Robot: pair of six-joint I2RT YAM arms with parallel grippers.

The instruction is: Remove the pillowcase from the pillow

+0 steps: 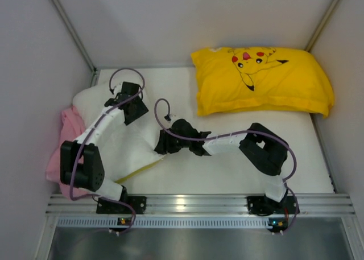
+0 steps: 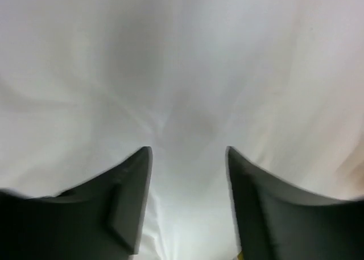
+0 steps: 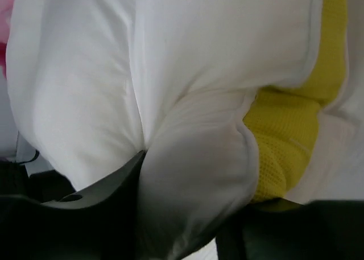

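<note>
The white counter [image 1: 227,169] spreads out ahead of me between pale walls, and the big yellow cartoon-print pillow [image 1: 267,83] lies at its far right, well apart from both my arms. The pillow [image 1: 133,149], plump and white, sits on the left side of the counter under my left arm, and its near right corner reaches toward the middle. A rumpled pink cloth [image 1: 68,126] lies against the pillow's left side, by the left wall. My left claw [image 2: 189,152] is moving just over the far part of the pillow, and its fingers stand apart with only smooth white fabric showing in the gap. My right claw [image 3: 193,180] reaches in from the right and is clamped on a bunched fold of the pillow's near right corner. Just beside that fold runs the yellow trim [image 3: 284,140].
</note>
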